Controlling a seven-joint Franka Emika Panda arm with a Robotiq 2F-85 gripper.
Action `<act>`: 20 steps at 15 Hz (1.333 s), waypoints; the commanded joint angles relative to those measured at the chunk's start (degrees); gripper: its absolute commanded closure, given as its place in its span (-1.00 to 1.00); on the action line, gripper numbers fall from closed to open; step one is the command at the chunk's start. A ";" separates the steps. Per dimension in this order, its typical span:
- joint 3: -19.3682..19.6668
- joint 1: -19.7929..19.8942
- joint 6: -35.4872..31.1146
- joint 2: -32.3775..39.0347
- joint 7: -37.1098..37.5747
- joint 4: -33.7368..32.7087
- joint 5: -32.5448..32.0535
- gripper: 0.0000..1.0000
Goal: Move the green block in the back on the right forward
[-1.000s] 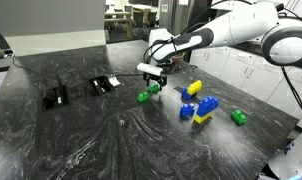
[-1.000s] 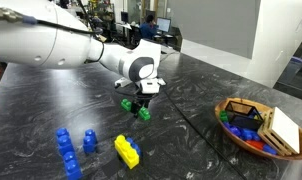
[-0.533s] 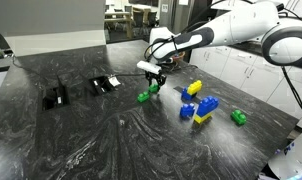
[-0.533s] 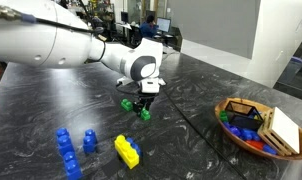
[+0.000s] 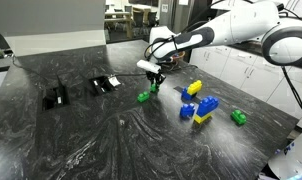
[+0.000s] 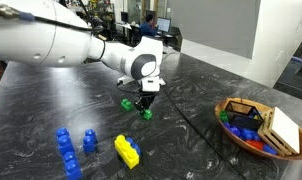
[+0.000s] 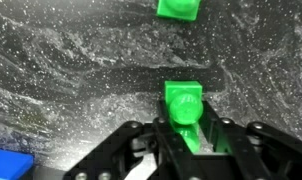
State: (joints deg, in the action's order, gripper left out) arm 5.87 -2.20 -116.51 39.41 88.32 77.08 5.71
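Leftmost, a twin green block (image 5: 143, 97) sits just beside the target. Then the gripper (image 5: 153, 84): it's pointing straight down over the green block (image 7: 183, 105), jaws drawn in narrow on both sides and seemingly pinching it. The wrist view has it dead centre between the fingers, oblong, with its long axis running between them, low at the dark marbled countertop (image 5: 101, 140). Further right stand the blue-and-yellow block stack (image 5: 201, 108) and a third green block (image 5: 238, 117). Far right in an exterior view, a basket (image 6: 229, 103) holds loose coloured blocks.
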 commanded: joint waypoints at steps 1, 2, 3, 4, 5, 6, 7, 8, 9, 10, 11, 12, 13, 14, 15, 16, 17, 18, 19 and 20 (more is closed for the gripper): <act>0.10 -0.64 -0.12 -3.32 -0.47 1.30 -1.37 0.80; -0.01 -0.89 -0.35 -4.57 -0.97 1.89 -1.84 0.80; -0.32 -1.17 -0.58 -6.41 -2.24 3.01 -2.30 0.80; -0.86 -1.31 -0.63 -8.07 -4.13 3.80 -2.59 0.80; -1.67 -1.39 -0.58 -9.78 -6.84 4.80 -2.60 0.80; -2.28 -1.59 -0.56 -11.27 -9.01 5.78 -2.52 0.80; -3.16 -1.74 -1.13 -13.06 -12.30 7.34 -2.34 0.80; -3.74 -2.02 -2.01 -14.57 -14.82 8.87 -2.26 0.80; -4.40 -2.11 -2.85 -15.94 -17.52 10.50 -1.95 0.80; -4.87 -2.41 -3.18 -17.39 -20.07 12.14 -2.08 0.80; -5.30 -2.68 -3.20 -18.69 -22.63 13.68 -2.29 0.80; -5.77 -3.04 -3.26 -20.21 -25.15 15.60 -2.39 0.80; -6.19 -3.33 -3.32 -21.54 -27.68 17.35 -2.45 0.80; -6.85 -3.67 -3.75 -23.07 -30.16 19.42 -2.01 0.80; -7.36 -4.05 -3.70 -24.19 -32.58 21.07 -2.05 0.80; -7.98 -4.50 -3.60 -25.28 -34.85 22.82 -1.99 0.80; -8.63 -4.89 -3.65 -26.36 -37.26 24.47 -1.85 0.80; -9.30 -5.31 -3.59 -27.31 -39.66 25.97 -1.66 0.80; -9.93 -5.65 -3.62 -28.02 -42.14 27.30 -1.41 0.80; -10.59 -6.00 -3.75 -28.50 -44.68 28.55 -1.02 0.80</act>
State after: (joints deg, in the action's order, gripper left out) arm -3.50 -8.08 -117.53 14.08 51.03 100.40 3.80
